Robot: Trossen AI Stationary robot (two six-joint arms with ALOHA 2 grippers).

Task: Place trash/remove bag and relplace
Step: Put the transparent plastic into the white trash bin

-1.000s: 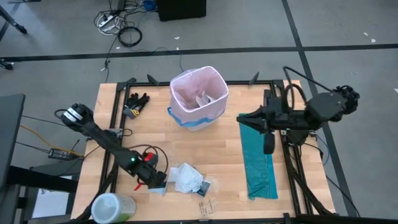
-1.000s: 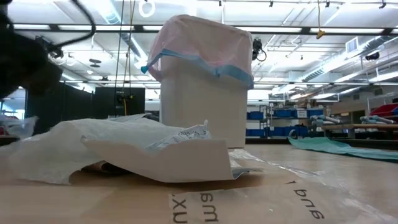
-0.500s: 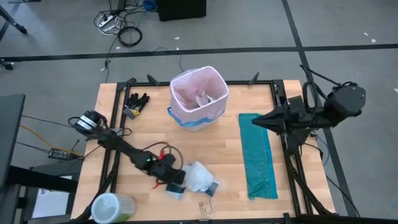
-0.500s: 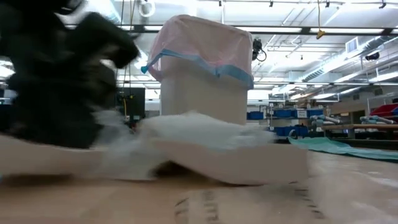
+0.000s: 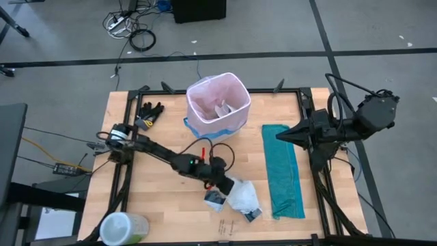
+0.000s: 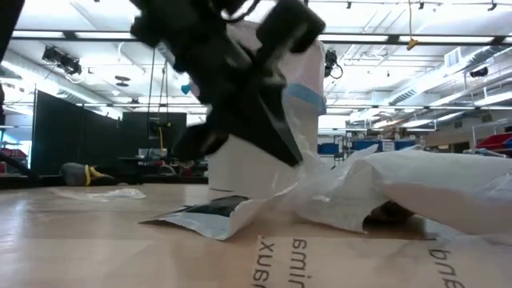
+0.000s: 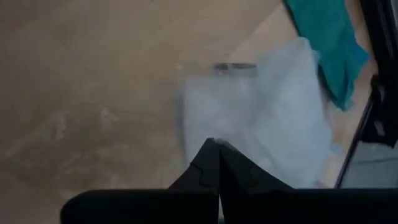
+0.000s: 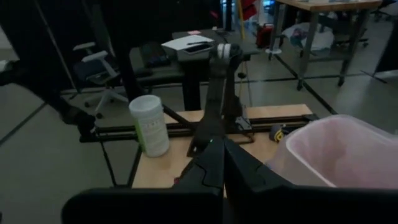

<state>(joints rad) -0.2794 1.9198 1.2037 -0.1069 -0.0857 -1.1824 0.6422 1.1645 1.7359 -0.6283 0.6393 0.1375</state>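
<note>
Since the earlier frames the left arm has swept across the surface (image 5: 157, 205), dragging the trash (image 5: 240, 197) from the near-left part toward the near middle, so the crumpled white paper and its black-and-white packets now lie just beside the teal-green plastic bag (image 5: 283, 171). From above, the left gripper (image 5: 220, 183) sits at the edge of that pile, touching the white paper; in its wrist view the two dark fingers (image 7: 214, 171) are pressed together, their tips meeting over the pale paper, with no scrap visibly caught between them. At table height the arm looms dark in front of the bin, with a packet lying flat under it and the crumpled paper spreading off to one side. The bag (image 5: 217, 102), pale pink with a blue band, lines the white bin at the far middle of the surface, with a few white scraps inside. The right gripper (image 5: 283, 136) hovers above the far end of the teal-green bag, pulled back toward its own side, its fingers (image 8: 214, 165) shut together. A white canister (image 5: 123, 227) stands at the near-left corner.
</note>
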